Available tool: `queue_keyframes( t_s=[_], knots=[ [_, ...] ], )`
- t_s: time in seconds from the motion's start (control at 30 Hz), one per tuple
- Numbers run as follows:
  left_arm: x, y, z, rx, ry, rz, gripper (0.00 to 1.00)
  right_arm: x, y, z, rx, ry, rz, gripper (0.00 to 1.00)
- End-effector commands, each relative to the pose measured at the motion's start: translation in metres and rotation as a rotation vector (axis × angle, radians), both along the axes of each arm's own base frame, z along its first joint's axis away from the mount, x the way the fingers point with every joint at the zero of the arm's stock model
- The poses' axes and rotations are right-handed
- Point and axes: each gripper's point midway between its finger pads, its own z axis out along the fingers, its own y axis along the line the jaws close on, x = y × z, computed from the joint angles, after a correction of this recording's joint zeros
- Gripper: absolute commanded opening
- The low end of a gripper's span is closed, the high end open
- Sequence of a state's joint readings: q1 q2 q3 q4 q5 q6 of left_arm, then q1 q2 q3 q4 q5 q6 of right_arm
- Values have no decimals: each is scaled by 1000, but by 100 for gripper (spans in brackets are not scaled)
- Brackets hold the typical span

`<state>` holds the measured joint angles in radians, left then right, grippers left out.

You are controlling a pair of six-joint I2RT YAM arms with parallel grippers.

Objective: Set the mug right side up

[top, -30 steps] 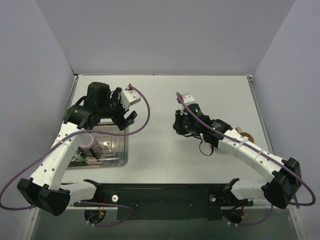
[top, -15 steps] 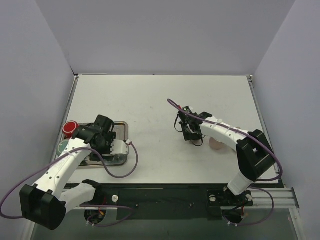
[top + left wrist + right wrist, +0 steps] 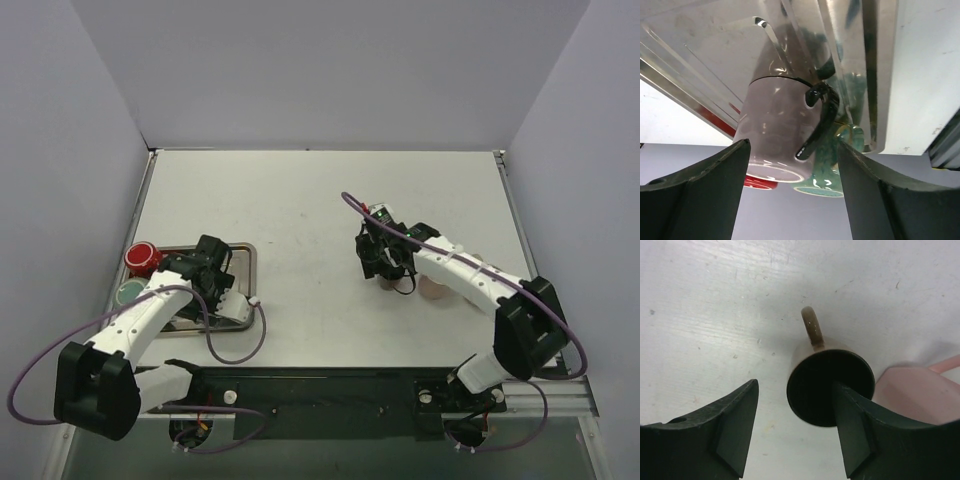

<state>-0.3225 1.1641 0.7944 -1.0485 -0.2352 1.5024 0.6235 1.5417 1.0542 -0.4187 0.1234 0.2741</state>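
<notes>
Item: brown mug (image 3: 815, 385), upright below my right claw (image 3: 795, 385). Long axis vertical, mouth facing up at me, handle pointing away beyond my fingertips. Claw released, gripping nothing.

Robotics laboratory test cell; white table (image 3: 300, 190) was enclosed on three sides by plain grey panels (image 3: 330, 70); left arm (image 3: 140, 320) and right arm (image 3: 470, 280), white with black joints, were bolted to a black mounting rail (image 3: 330, 385) along the near edge; aluminium framing (image 3: 570, 390) showed beside it.
</notes>
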Motion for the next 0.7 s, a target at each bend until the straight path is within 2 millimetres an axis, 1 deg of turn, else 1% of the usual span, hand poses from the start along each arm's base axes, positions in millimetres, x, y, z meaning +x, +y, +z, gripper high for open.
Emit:
queue_keyframes(
  t_s=[0.0, 0.03, 0.07, 0.1, 0.13, 0.2, 0.3, 0.37, 0.43, 0.47, 0.6, 0.67],
  knots=[
    [39, 3, -9, 29, -113, -54, 79, -9, -2, 38, 56, -92, 22, 56],
    [45, 5, -10, 32, -133, -48, 79, -9, -1, 43, 71, -109, 24, 56],
    [59, 1, -10, 21, -175, -48, 79, -11, 1, 44, 83, -110, 33, 56],
    [63, -1, -14, 12, -174, -43, 79, -13, 1, 49, 97, -122, 39, 56],
    [76, -6, -8, -11, -223, -38, 79, -14, 3, 52, 107, -129, 49, 56],
    [92, -15, -4, -53, -270, -28, 79, -16, 4, 58, 122, -144, 57, 56],
    [106, -24, 4, -101, -311, -6, 79, -20, 5, 59, 130, -148, 73, 56],
    [105, -27, 7, -111, -300, 4, 79, -21, 7, 59, 139, -147, 84, 56],
    [91, -30, 3, -126, -238, 10, 79, -23, 10, 58, 145, -139, 97, 56],
    [89, -33, 2, -136, -231, 8, 79, -22, 12, 59, 149, -142, 103, 56],
    [72, -22, -10, -63, -196, -55, 80, -24, 20, 60, 163, -131, 126, 56],
    [62, -16, -18, -19, -149, -90, 80, -25, 23, 61, 166, -131, 136, 57]
  ],
)
